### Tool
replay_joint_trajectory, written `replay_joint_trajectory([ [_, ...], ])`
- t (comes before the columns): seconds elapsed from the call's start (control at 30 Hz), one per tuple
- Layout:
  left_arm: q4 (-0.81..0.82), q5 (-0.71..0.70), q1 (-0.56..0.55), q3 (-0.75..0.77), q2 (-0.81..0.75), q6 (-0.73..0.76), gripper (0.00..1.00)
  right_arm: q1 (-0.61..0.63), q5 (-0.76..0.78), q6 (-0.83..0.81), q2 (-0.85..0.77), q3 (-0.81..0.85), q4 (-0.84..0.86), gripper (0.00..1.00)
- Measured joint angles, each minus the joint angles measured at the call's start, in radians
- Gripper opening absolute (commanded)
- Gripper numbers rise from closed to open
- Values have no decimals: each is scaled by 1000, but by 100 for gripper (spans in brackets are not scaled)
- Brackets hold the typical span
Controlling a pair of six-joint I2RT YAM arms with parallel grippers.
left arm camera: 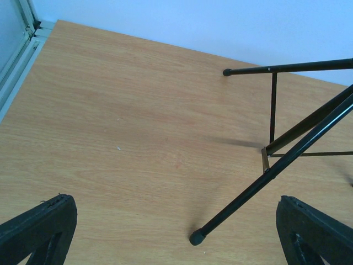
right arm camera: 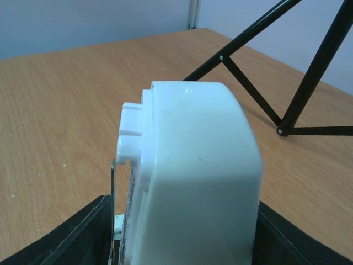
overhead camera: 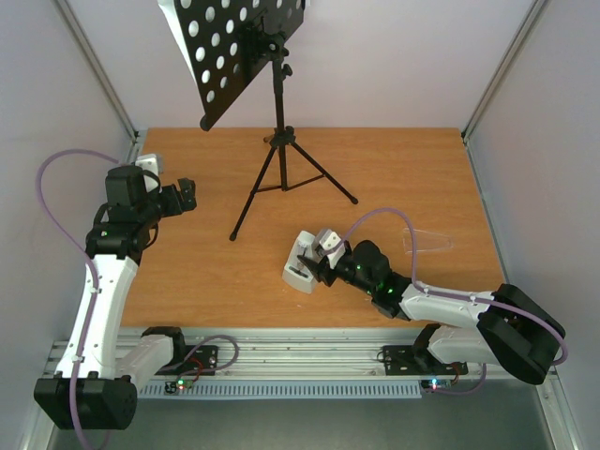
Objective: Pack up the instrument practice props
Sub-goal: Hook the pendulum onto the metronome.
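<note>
The black music stand (overhead camera: 279, 112) stands on its tripod at the back middle of the table, its round-holed desk (overhead camera: 234, 52) tilted. White shows behind the desk's holes, and a white sheet corner (overhead camera: 172, 11) sticks out at its upper left. The white metronome (overhead camera: 302, 255) is upright at the front middle, and my right gripper (overhead camera: 317, 264) is shut on its body (right arm camera: 193, 176), with black fingers (right arm camera: 83, 234) on both sides. At the far left my left gripper (overhead camera: 185, 195) hangs open and empty above bare wood (left arm camera: 176, 218), left of the stand's near foot (left arm camera: 197, 238).
A clear plastic cover (overhead camera: 427, 242) lies on the table behind the right arm. The stand's three legs (overhead camera: 319, 178) spread over the back middle. White walls with metal posts (overhead camera: 103, 84) close in the table on three sides.
</note>
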Motion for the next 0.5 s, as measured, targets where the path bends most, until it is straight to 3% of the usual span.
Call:
replay_joint_trajectory([
  [0.5, 0, 16, 0, 0, 0, -1, 99, 0, 0, 12, 16, 31, -35, 64],
])
